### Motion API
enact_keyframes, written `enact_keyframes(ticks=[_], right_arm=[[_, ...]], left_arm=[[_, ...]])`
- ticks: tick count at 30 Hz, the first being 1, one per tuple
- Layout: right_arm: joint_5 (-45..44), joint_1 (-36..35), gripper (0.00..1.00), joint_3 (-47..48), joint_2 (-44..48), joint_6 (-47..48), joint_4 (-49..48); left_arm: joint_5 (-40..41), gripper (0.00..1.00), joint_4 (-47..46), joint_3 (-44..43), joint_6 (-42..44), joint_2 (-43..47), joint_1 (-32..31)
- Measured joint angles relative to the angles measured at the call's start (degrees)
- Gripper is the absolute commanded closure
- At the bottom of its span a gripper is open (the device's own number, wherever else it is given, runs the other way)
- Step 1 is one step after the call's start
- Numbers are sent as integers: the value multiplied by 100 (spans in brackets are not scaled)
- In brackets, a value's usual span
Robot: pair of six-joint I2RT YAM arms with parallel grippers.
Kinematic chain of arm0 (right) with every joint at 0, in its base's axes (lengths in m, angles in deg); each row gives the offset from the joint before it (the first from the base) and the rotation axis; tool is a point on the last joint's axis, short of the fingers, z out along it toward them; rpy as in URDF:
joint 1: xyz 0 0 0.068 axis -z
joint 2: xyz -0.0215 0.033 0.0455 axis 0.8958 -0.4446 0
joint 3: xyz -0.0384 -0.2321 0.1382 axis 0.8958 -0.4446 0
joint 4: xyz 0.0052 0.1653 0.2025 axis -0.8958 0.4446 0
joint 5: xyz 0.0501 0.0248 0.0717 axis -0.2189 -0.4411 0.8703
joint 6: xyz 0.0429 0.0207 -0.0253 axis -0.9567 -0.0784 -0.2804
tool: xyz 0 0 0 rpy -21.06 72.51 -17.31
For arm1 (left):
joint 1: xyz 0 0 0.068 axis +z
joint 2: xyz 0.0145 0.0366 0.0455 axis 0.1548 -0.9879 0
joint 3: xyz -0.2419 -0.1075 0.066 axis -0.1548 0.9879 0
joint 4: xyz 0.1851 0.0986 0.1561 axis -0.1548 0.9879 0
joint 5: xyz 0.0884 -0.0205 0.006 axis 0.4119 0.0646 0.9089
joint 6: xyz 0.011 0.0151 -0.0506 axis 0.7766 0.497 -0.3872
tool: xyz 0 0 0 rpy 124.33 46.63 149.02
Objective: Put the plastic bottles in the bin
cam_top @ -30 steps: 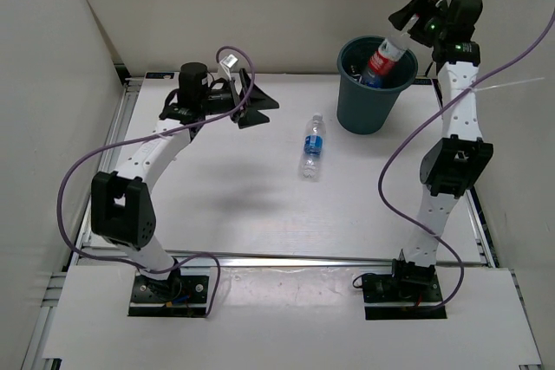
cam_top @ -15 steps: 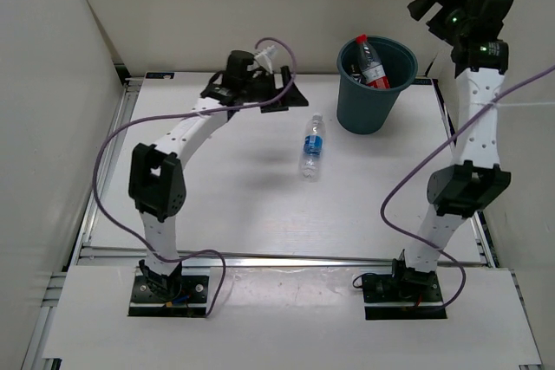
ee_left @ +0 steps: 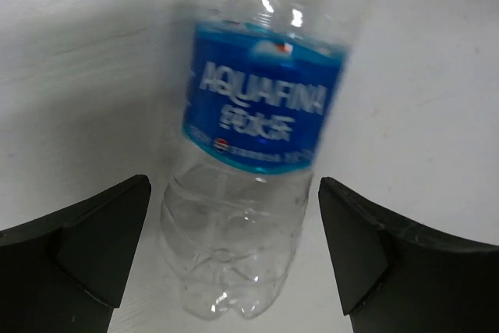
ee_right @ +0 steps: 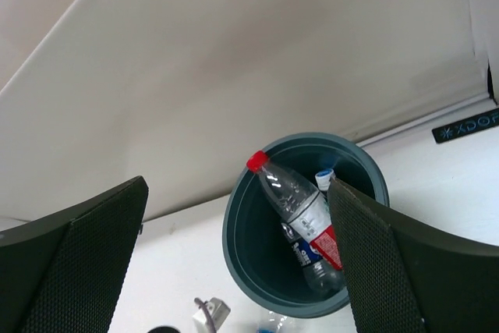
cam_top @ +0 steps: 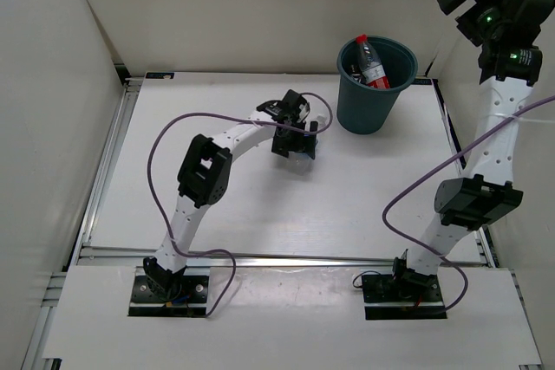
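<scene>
With the left jaws spread wide and empty astride the blue-labelled bottle lying on the worktop (right jaws likewise open, empty, high above the bin), closing on its slick, crushable base may squirt it out.

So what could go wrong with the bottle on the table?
The bottle lies on its side under the open left gripper; round, it might roll away as the fingers close. The red-capped bottle leans in the bin, cap near the rim; the next could bounce off it.
</scene>
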Motion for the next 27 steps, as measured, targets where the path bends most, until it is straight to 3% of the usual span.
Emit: enact_keyframes(ticks=[6, 9, 10, 12, 14, 21, 27], right_arm=[[205, 59, 1, -66, -9, -160, 79], [275, 59, 1, -66, -17, -188, 76], [306, 59, 1, -66, -31, -195, 79], [404, 55, 1, -66, -68, -210, 74], [535, 55, 1, -72, -122, -243, 68], [1552, 55, 1, -852, -142, -791, -549], [2914, -122, 1, -2909, 111, -2164, -1912]], left_arm=[[-68, 0, 212, -621, -28, -501, 111], [-199, 10, 175, -717, -20, -584, 107], [-262, 27, 181, -717, -17, -584, 107], [-404, 51, 153, -634, -9, -581, 105], [-595, 64, 83, -479, -44, -492, 146], [-763, 66, 68, 680, -81, 319, 411], [-693, 66, 162, 1163, -365, 1482, 778]])
